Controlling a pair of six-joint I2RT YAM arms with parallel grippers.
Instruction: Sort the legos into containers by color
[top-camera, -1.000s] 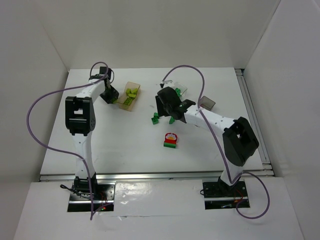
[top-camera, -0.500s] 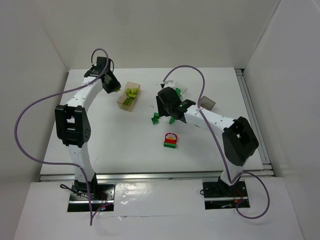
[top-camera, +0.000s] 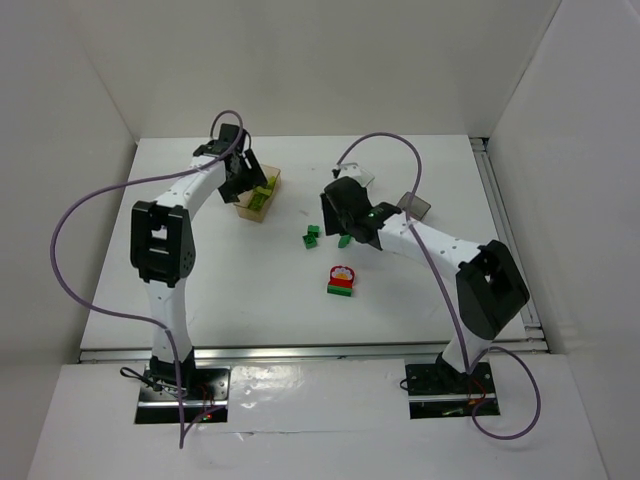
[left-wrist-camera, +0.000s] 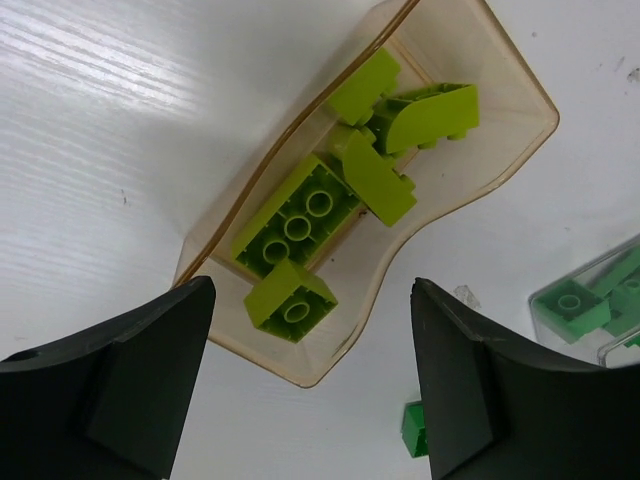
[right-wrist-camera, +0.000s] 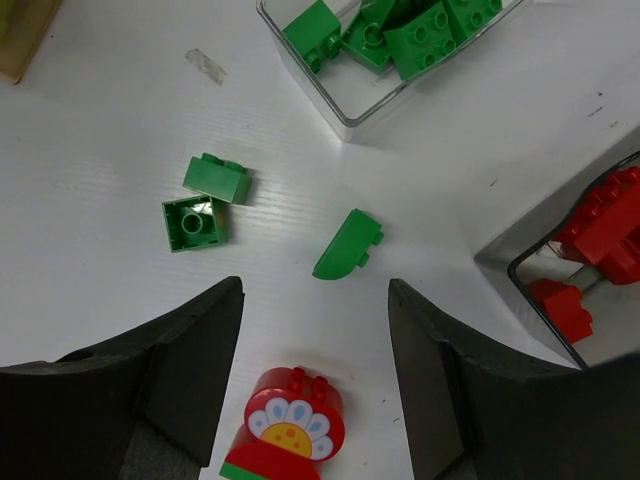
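Both open, holding nothing
Left end effector (left-wrist-camera: 312, 335) over amber see-through plastic tub (left-wrist-camera: 505, 140); right end effector (right-wrist-camera: 315, 300) over green plastic bricks (right-wrist-camera: 195, 222)

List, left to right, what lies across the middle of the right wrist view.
Two dark green bricks → curved green piece → smoky grey tub holding red bricks.

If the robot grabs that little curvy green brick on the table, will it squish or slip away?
The curved green brick looks like hard plastic, so it probably won't squish. Its rounded side could make it slip out of a pinch. It's tiny beside the right gripper, so it's likely light and would skid on the smooth table.
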